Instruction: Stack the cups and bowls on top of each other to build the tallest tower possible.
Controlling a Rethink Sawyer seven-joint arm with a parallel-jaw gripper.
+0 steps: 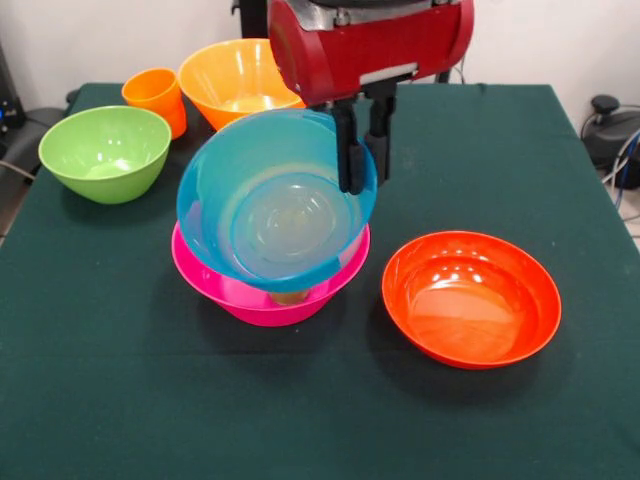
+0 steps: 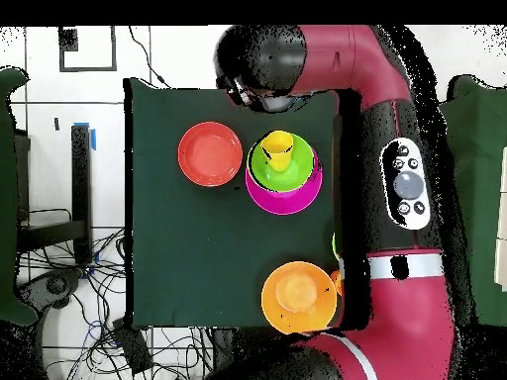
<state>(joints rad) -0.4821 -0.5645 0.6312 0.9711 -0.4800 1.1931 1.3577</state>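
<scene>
A translucent blue bowl (image 1: 270, 205) hangs tilted toward the camera, high up in front of the large pink bowl (image 1: 250, 300). My gripper (image 1: 364, 150) is shut on the blue bowl's far right rim, one finger inside and one outside. Through the blue plastic, something yellow-orange (image 1: 290, 296) shows low inside the pink bowl. In the overhead view the tower is the pink bowl (image 2: 284, 201) holding green pieces (image 2: 293, 168) with a yellow cup (image 2: 278, 148) on top. The blue bowl cannot be made out there, and the arm's wrist (image 2: 262, 64) hides the gripper.
A red-orange bowl (image 1: 470, 298) (image 2: 210, 153) sits beside the tower. A light green bowl (image 1: 105, 152), an orange cup (image 1: 155, 98) and an orange bowl (image 1: 235, 80) (image 2: 297, 294) stand toward the robot's side. The arm (image 2: 406, 188) lies along one table edge.
</scene>
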